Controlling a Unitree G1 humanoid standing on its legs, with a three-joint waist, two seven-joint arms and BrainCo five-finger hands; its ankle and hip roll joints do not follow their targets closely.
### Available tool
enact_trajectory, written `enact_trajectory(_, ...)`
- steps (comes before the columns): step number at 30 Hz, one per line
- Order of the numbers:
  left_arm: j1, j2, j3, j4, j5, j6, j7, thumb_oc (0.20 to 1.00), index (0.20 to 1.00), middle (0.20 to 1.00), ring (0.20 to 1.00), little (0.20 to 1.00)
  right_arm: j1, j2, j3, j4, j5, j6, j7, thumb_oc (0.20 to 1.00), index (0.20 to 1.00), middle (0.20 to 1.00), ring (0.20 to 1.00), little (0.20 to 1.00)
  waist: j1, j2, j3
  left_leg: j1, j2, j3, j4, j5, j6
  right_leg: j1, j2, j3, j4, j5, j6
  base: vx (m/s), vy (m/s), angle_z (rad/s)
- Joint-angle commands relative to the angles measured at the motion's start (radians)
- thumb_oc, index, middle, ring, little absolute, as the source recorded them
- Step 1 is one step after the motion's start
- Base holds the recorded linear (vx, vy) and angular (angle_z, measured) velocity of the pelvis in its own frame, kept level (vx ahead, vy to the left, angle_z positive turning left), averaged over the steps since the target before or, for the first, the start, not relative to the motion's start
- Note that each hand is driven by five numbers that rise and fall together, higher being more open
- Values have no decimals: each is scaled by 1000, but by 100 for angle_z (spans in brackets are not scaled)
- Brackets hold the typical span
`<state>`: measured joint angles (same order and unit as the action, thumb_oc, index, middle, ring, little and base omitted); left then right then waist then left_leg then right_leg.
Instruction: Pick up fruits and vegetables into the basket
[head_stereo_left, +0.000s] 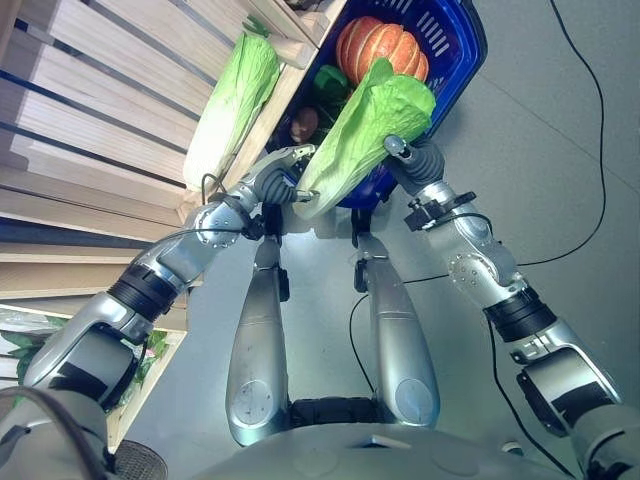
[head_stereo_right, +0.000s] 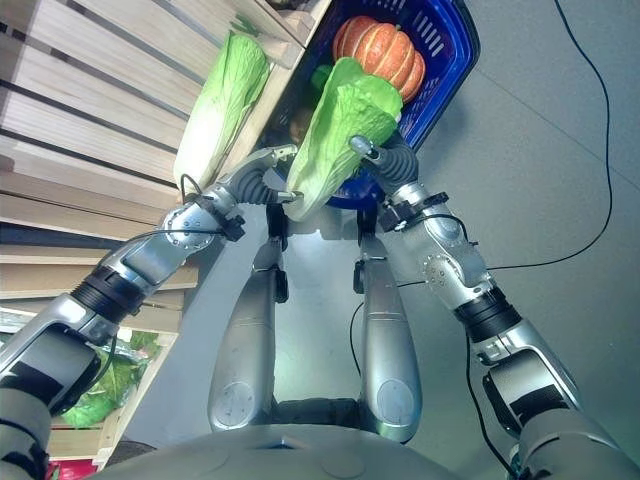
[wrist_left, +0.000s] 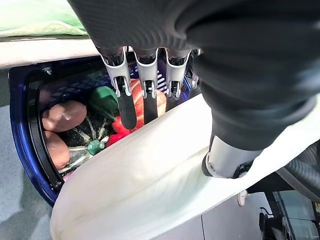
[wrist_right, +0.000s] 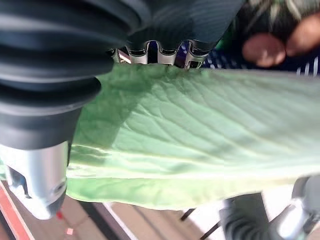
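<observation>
Though white-stemmed, green crinkled cabbage (head_stereo_left: 365, 135)

Two head cameras look down past both arms; each wrist camera peers closely along its hand at the shared cabbage (head_stereo_left: 365, 135) and basket (head_stereo_left: 462, 60).

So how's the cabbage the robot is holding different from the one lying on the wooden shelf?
The held cabbage is gripped in the left hand, over the blue basket. The shelf cabbage lies untouched on the wooden shelf. Both look alike: long, green-leaved, pale at the base.
</observation>
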<state>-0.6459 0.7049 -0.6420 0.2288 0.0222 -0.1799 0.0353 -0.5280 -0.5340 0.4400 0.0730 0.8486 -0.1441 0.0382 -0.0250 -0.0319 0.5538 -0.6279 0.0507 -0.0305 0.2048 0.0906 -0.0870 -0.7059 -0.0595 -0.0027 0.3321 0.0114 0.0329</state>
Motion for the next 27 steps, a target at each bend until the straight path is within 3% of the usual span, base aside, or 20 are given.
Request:
enact_trajectory(1, 25, -7, 18, -158, 4, -59, 16, 200, 200, 200, 200, 200, -6, -33, 15, -110, -111, -19, -48, 1000, 1000, 1000, 1000, 1000, -13, 11, -34, -5, -61, 36, 21, -58, 37, 57, 19, -59, -50, 11, 61, 0, 0, 0)
enact_trajectory(14, 26, -18, 32, -182, 5, -55, 4, 200, 200, 200, 200, 200, -26, -33, 24, -125, -157, 11, -65, 1000, 1000, 1000, 1000, 1000, -11, 18, -34, -9, -64, 35, 21, -54, 38, 53, 21, -57, -46, 9, 60, 0, 0, 0)
enact_trajectory(15, 26, -21, 31, -181, 6, -55, 1, 200, 200, 200, 200, 200, -26, -31, 25, -126, -153, 8, -65, 881, 881, 881, 881, 881, -11, 18, -34, -10, -64, 35, 22, -54, 39, 52, 20, -58, -45, 9, 60, 0, 0, 0)
enact_trajectory(16, 26, -25, 31, -179, 7, -56, -1, 200, 200, 200, 200, 200, -27, -26, 26, -126, -143, 4, -64, 667, 667, 667, 667, 667, -11, 19, -34, -9, -65, 34, 21, -54, 39, 52, 20, -58, -45, 9, 60, 0, 0, 0)
enact_trajectory(17, 27, -28, 29, -177, 9, -59, -3, 200, 200, 200, 200, 200, -26, -21, 26, -125, -131, 0, -56, 369, 369, 369, 369, 369, -11, 19, -34, -6, -65, 35, 21, -54, 39, 54, 20, -58, -46, 9, 61, 0, 0, 0)
enact_trajectory(18, 27, -29, 27, -175, 9, -62, -3, 200, 200, 200, 200, 200, -27, -19, 27, -126, -117, -2, -49, 200, 200, 200, 200, 200, -11, 19, -34, -6, -65, 35, 19, -54, 39, 55, 20, -59, -47, 9, 61, 0, 0, 0)
enact_trajectory(27, 17, -42, 16, -174, 4, -64, -13, 200, 200, 200, 200, 200, -26, 25, 37, -121, -22, -19, 3, 200, 200, 200, 200, 200, -9, 23, -34, -8, -67, 36, 17, -54, 41, 52, 18, -60, -51, 11, 61, 0, 0, 0)
